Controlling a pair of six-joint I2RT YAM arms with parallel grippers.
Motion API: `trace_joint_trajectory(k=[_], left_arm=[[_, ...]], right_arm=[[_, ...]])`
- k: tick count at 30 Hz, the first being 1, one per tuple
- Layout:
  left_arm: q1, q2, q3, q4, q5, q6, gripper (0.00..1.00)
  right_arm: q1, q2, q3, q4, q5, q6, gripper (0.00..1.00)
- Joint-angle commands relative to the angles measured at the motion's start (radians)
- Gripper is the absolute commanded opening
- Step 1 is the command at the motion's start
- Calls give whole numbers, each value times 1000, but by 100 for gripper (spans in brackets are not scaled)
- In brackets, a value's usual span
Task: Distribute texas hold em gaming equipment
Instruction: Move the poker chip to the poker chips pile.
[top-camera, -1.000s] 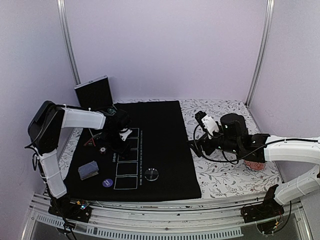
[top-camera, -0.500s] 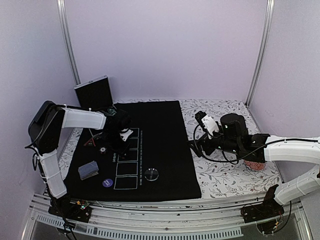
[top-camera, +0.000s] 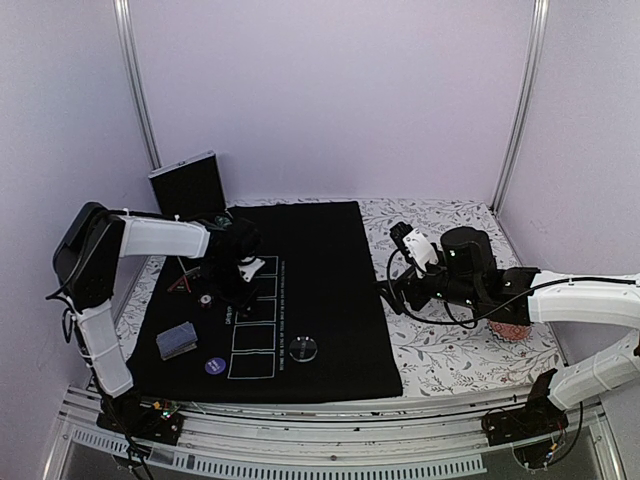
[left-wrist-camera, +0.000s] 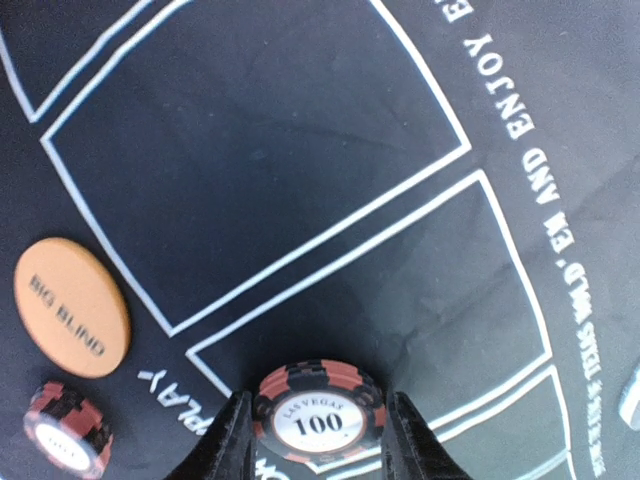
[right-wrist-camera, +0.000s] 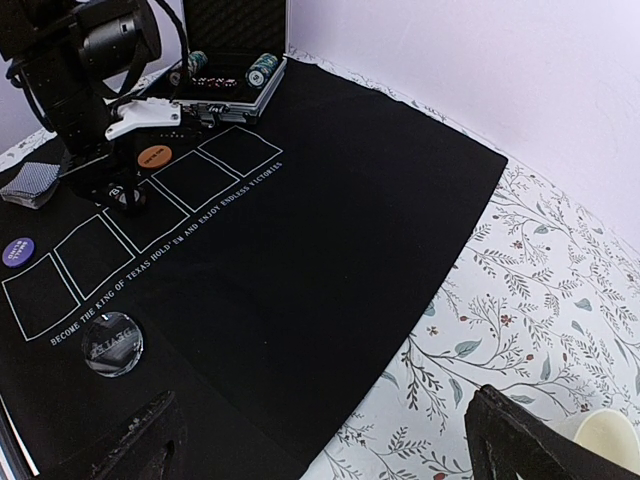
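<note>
Lilac walls were seen around a bench (top-camera: 470, 350) covered with a floral cloth, on which a black mat (top-camera: 320, 250) printed with white card outlines was spread. The left hand (left-wrist-camera: 320, 438) was clamped on a red-and-black striped chip (left-wrist-camera: 320, 418) marked 100, over the row of outlines at the mat's left side; whether the chip touched the mat could not be told. An orange disc (left-wrist-camera: 72, 307) lettered BIG BLIND was laid just beside the outlines, with a second striped chip (left-wrist-camera: 67, 428) near it. A deck of cards (top-camera: 176, 340), a purple-blue disc (top-camera: 214, 366) and a clear disc (top-camera: 304, 348) were spread along the mat's near part. The right hand (right-wrist-camera: 330, 445) was held with its fingers wide apart above the mat's right edge, with a cream cup (right-wrist-camera: 605, 435) seen beside it.
</note>
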Motion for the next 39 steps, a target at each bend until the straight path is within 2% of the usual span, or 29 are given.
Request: trace_joint_trajectory(k=[1,7,14,17,28,39], left_arm=[[1,-75,31,-29,-7,1,7],[68,-115,23,-59,-26,19,5],[261,-177,-13,-108,-107,37,5],[310,-187,-27,-90,-85,40,5],[316,-114,-18,-64,-18,39,5],[303,-73,-25,-54,-12,45,7]], right_arm=[[4,-20,-8,-12,5,5,99],[4,-23,-12,-13,4,5,99],[3,-27,-25,-3,4,4,99],[3,-22,-26,2,2,2,99],[3,-27,-33,2,3,1,99],[3,-27,-26,5,4,-5,99]])
